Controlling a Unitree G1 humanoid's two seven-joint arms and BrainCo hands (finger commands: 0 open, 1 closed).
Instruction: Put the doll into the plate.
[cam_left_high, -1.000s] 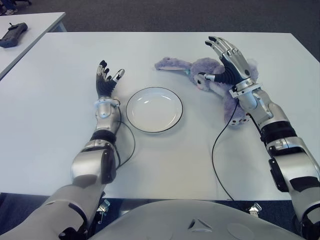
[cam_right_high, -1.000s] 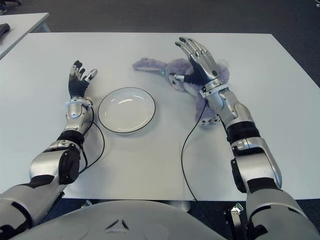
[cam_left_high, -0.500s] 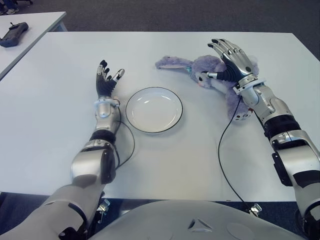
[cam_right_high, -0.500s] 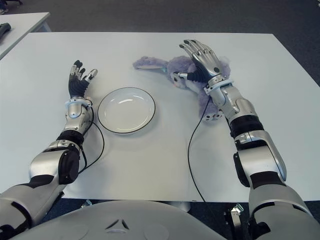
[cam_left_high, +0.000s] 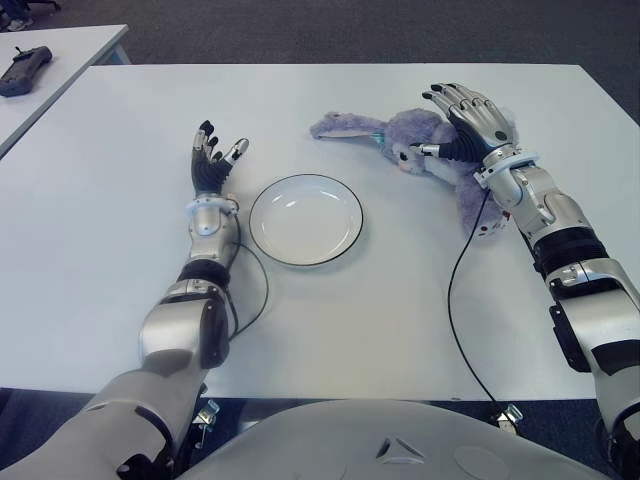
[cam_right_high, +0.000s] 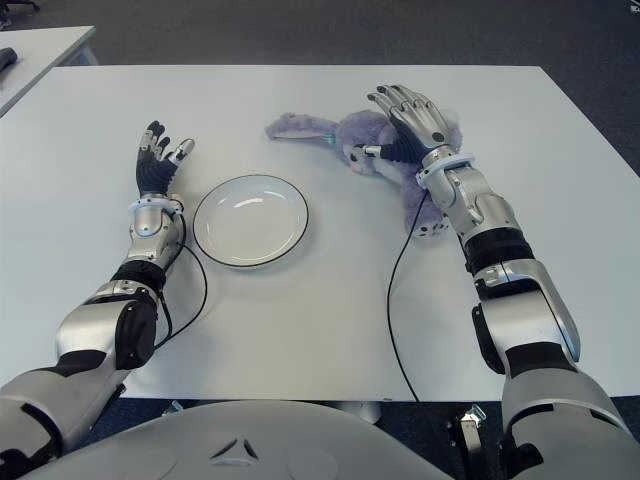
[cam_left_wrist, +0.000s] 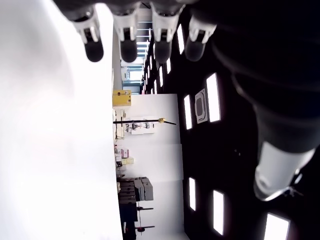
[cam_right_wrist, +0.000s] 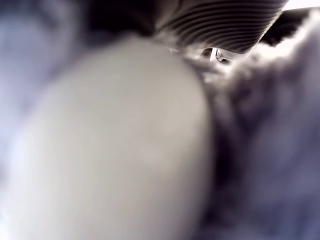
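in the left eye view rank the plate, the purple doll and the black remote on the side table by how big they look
1. doll, partly hidden by the right hand
2. plate, close to it
3. remote, farther away

table: a white table (cam_right_high: 300, 330) fills the scene, with dark floor beyond its far edge.
plate: a white plate (cam_right_high: 250, 220) with a dark rim sits left of centre, holding nothing.
doll: a purple plush doll (cam_right_high: 350, 135) lies on the far right of the plate, one long ear stretched left.
right hand: the right hand (cam_right_high: 412, 118) is laid over the doll's body, fingers spread and reaching past the doll.
left hand: the left hand (cam_right_high: 155, 160) shows just left of the plate, fingers relaxed and pointing up.
cable: a black cable (cam_right_high: 395, 300) trails from the right forearm toward the near edge.
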